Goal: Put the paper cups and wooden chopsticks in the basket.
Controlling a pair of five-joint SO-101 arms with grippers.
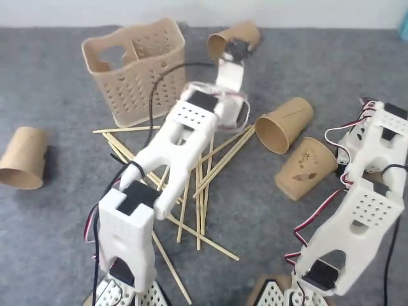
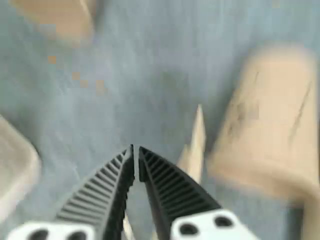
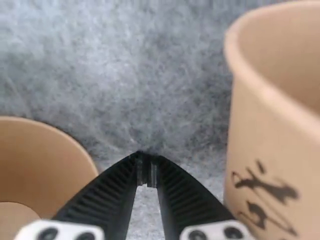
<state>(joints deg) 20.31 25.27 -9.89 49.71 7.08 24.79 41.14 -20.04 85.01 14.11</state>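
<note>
A beige perforated basket [image 1: 134, 70] stands at the back left. Paper cups lie on their sides at the far left [image 1: 24, 158], the back [image 1: 233, 38], the middle right [image 1: 285, 124] and beside it, a printed one [image 1: 306, 167]. Wooden chopsticks [image 1: 197, 185] lie scattered in the middle. My left gripper [image 2: 135, 150] is shut and holds nothing; it points down at the chopstick tips [image 2: 197, 140], next to a cup [image 2: 270, 135]. My right gripper [image 3: 146, 172] is shut and holds nothing. It is low over the mat between a printed cup [image 3: 275, 125] and a plain cup [image 3: 40, 165].
A grey felt mat [image 1: 57, 242] covers the table. The left arm [image 1: 185, 134] stretches over the chopstick pile. The right arm [image 1: 363, 217] is folded at the right edge, close to the printed cup. Bare mat lies at the front left and the back right.
</note>
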